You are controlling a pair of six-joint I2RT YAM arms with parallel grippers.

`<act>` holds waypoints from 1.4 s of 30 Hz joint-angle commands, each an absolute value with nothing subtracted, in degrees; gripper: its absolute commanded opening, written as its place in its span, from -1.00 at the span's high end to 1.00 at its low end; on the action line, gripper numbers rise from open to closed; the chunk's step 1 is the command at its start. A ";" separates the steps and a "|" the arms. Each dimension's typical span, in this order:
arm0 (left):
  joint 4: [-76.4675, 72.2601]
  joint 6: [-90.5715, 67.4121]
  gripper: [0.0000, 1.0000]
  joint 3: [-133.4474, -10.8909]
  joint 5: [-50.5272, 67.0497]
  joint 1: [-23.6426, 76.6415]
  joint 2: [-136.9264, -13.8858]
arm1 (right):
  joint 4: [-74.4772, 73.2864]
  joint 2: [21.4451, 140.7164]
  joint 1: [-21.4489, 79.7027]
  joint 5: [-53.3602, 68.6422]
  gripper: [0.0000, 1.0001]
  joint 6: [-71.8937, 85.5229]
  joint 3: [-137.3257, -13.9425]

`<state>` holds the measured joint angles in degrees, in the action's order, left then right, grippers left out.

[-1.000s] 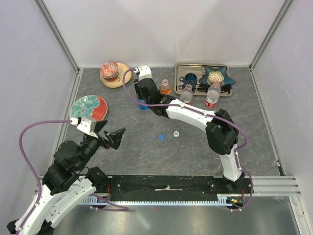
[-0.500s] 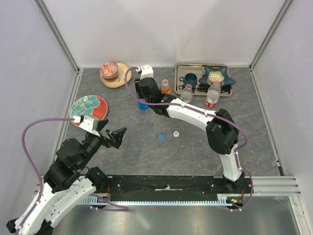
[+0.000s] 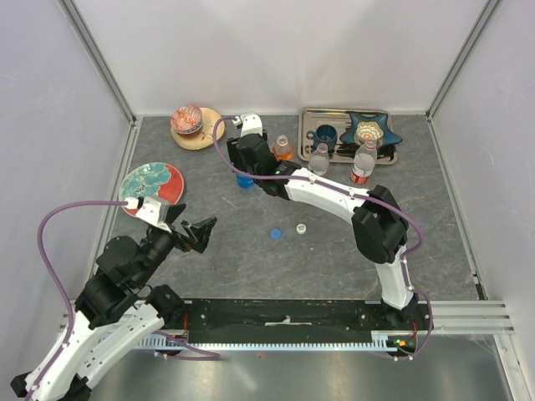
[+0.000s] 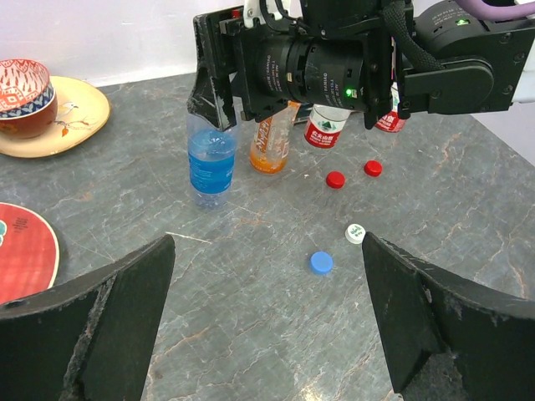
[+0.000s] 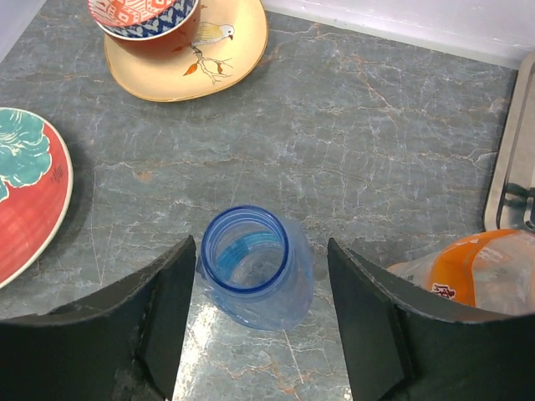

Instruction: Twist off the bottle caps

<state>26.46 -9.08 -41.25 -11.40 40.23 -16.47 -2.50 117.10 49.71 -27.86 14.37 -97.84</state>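
The left gripper [image 4: 267, 251] hangs nearest, wide open and empty. Beyond it, the blue cap [image 4: 321, 263], white cap [image 4: 356, 233] and red caps [image 4: 335, 179] lie loose to the right of the blue bottle [image 5: 255, 267]. The right gripper [image 5: 261, 246] straddles that uncapped bottle, jaws parted, not pinching. It is probably thin, light, squashy plastic, so grip gently at the stiffer neck.

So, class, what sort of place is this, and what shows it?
Probably a robot lab test cell: left arm and right arm bolted at the table edge, blank white walls in metal framing, and props like the uncapped blue bottle.
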 commanded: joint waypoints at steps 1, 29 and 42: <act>24.17 -9.84 -0.99 -41.31 -10.64 40.25 -16.96 | -2.72 116.28 49.57 -27.42 -0.43 15.12 -99.75; 24.26 -10.20 -0.99 -41.22 -10.02 40.25 -17.31 | -2.72 114.61 49.66 -24.52 -0.65 15.91 -100.90; 24.52 -10.11 -0.99 -41.22 -10.02 40.25 -17.05 | -2.20 112.95 49.92 -23.64 -0.77 16.00 -100.55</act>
<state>26.46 -9.08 -41.23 -10.33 40.23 -16.73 -3.92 117.08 49.71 -24.23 15.51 -98.52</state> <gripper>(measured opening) 0.993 0.850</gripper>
